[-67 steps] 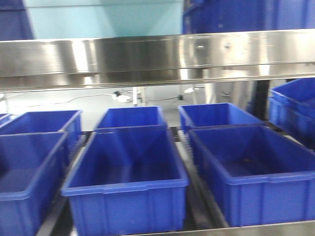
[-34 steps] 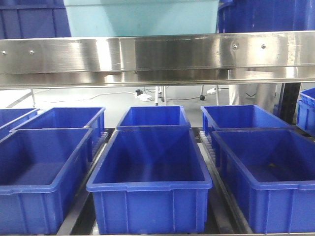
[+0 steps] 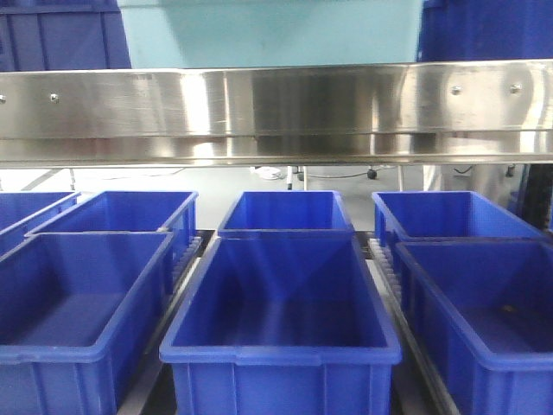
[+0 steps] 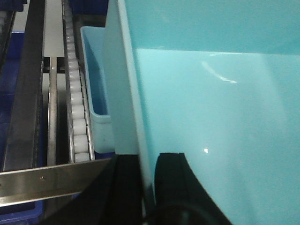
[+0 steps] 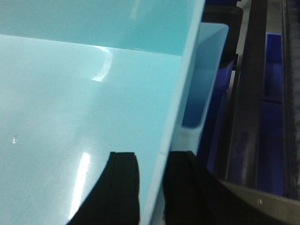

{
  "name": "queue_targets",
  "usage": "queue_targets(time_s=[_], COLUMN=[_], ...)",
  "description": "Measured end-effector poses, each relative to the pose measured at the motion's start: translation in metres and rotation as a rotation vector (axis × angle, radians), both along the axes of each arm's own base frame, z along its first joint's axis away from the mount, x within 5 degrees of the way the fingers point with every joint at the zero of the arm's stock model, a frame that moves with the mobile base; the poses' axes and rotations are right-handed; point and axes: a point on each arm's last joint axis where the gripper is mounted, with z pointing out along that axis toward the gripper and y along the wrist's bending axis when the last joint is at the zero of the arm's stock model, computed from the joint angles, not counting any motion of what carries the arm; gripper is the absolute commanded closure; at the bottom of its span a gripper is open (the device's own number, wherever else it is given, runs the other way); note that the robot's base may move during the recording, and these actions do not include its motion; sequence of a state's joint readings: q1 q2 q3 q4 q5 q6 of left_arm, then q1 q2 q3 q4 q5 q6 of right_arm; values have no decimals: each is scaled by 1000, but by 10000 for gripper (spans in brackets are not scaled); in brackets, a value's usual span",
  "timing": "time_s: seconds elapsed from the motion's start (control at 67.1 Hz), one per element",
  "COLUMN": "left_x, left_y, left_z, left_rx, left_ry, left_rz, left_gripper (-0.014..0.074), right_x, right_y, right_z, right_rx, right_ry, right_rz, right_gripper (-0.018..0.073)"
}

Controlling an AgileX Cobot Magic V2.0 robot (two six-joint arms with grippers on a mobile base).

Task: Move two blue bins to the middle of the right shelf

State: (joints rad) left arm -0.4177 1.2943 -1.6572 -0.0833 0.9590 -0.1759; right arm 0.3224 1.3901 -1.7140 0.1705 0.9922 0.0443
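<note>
Light-blue bin (image 4: 211, 108): looks empty, so likely light; stiff plastic, slick walls. My left jaws, right jaws clenched astride opposite side rims; good hold.

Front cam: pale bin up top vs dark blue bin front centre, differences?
Colour: the pale bin is light teal, the front centre bin deep blue.
Level: the pale bin is above the steel rail, the front centre bin below it.
Hold: the left pincer and right pincer each straddle a pale bin wall; nothing touches the front centre bin.
Both are open-topped plastic.
</note>
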Motion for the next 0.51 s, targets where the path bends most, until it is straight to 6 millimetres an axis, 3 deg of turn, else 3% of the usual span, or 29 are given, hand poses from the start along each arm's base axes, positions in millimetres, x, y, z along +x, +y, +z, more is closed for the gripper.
queue_targets(time_s=[0.507], left_x=[0], left_y=[0], left_z=[0], left_rx=[0], left_ry=[0], left_rz=[0], left_gripper=[707], right_x=[0], right_y=[0], right_z=[0], right_rx=[0], right_ry=[0], right_rz=[0], right_gripper=[711])
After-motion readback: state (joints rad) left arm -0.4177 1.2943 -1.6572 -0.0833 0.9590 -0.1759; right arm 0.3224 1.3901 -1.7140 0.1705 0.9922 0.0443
